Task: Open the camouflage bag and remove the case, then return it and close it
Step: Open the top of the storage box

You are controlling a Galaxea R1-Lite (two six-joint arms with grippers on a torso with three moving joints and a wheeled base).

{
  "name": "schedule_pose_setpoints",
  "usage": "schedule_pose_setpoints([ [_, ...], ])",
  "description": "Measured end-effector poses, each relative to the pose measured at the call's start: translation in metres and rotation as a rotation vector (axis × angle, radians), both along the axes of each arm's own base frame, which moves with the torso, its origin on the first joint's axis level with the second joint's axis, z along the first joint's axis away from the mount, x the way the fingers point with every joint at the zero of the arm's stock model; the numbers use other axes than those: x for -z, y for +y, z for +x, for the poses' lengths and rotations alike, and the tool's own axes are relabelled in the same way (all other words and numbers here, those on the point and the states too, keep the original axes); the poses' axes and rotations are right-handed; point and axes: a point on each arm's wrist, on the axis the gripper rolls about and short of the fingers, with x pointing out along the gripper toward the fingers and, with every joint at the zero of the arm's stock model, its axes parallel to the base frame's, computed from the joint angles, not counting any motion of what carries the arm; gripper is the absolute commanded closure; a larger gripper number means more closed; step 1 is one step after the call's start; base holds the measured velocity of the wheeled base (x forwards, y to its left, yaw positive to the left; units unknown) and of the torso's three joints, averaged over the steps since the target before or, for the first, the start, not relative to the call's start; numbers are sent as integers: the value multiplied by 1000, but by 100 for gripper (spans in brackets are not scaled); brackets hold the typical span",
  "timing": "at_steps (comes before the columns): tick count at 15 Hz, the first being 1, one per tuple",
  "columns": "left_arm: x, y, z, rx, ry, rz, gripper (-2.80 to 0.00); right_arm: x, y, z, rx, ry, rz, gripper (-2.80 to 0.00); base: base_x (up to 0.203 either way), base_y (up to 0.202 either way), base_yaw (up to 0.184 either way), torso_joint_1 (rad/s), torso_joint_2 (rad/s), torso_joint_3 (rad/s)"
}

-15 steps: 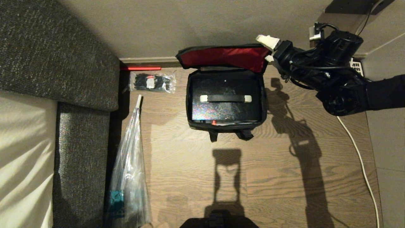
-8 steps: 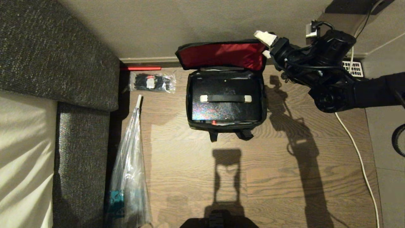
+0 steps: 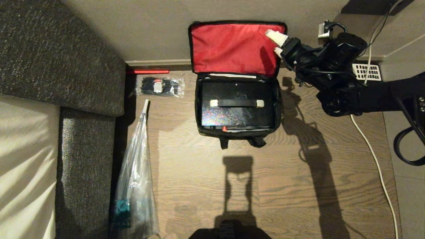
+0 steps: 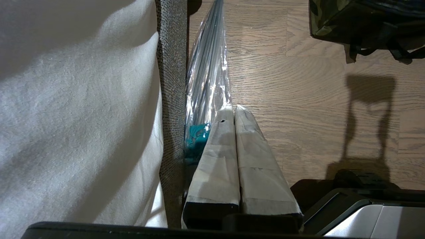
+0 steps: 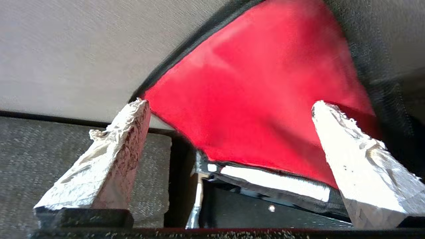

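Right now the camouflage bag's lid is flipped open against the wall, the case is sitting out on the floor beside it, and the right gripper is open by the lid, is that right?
Not quite. The case is inside the camouflage bag, not on the floor beside it; the head view shows this. The lid is open, and the right gripper is open beside it.

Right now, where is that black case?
In the head view the case sits inside the open camouflage bag on the floor, below its raised red lid, by the wall.
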Motion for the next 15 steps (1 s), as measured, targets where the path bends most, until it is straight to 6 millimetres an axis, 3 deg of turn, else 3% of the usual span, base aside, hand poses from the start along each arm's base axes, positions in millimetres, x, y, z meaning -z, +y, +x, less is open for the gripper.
schedule_pose_setpoints([
  [9,0,0,0,0,0,0,0,8,-1,2,3,-19,7,-280,0,0,0,0,0,0],
  [12,0,0,0,0,0,0,0,15,-4,-10,-3,64,-16,-280,0,0,0,0,0,0],
  [15,0,0,0,0,0,0,0,26,-9,-34,-55,180,-70,-280,0,0,0,0,0,0],
])
